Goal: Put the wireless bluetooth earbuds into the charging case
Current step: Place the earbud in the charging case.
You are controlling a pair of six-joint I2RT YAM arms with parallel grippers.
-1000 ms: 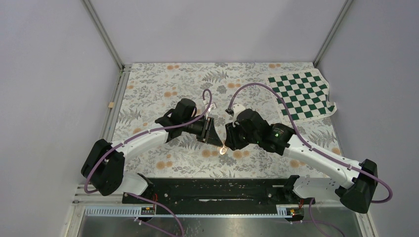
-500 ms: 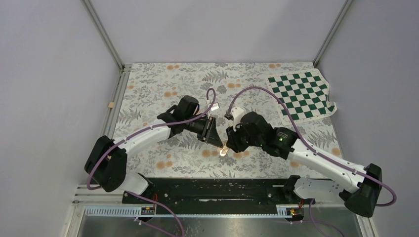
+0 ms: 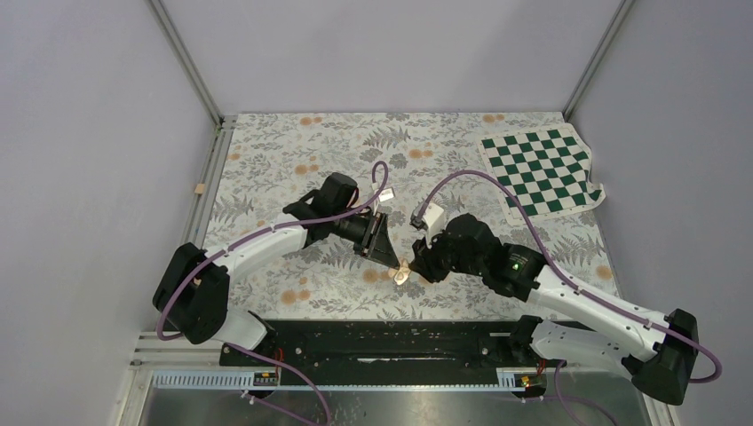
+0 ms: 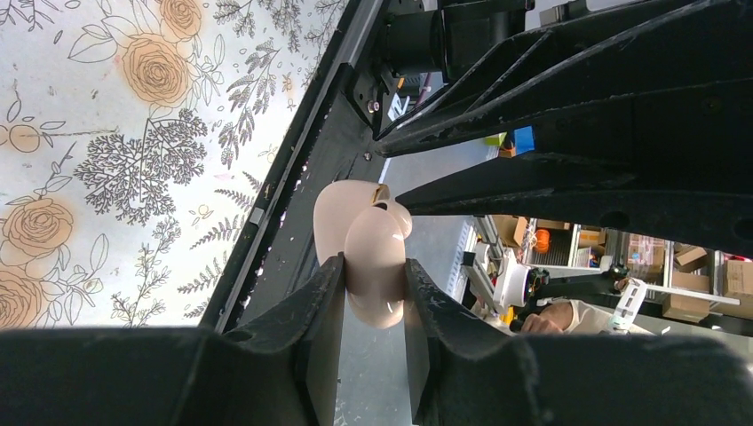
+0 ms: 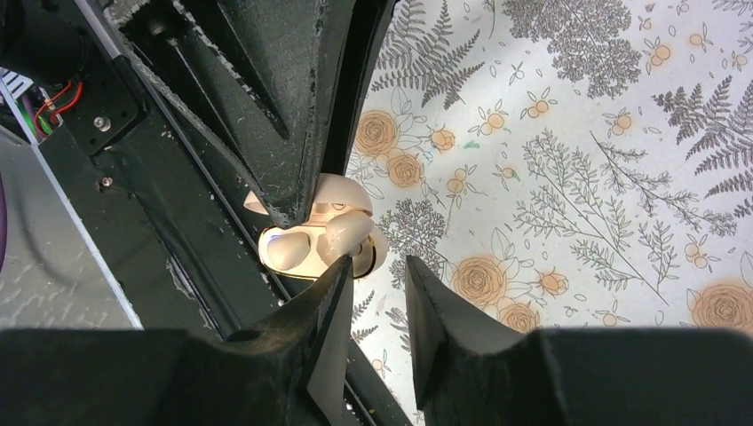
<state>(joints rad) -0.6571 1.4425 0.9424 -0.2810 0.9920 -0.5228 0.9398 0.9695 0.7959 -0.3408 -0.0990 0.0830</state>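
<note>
- My left pincer (image 3: 392, 261) is clenched on the charging case (image 4: 373, 253), holding it lifted off the flowered table (image 3: 293, 151) with its lid swung open.
- Inside the case, one of the earbuds (image 5: 286, 251) looks bedded in its hollow. The other earbud (image 5: 348, 231) lies slantwise across the case's open mouth and seems only half in.
- My right pincer (image 5: 377, 266) hovers just beside the case on its open side. Its jaws stand apart with nothing between them, and one tip is close under the slanted earbud.
- I judge that the step in hand is seating the second earbud, so the task is nearly done but not finished.
- Next, I think, I need a light nudge from a right fingertip to press that earbud down into its hollow. My left pincer should hold the case firm and level, since a hard or off-centre push could flick the earbud out of the case or twist the case in my grip.
</note>
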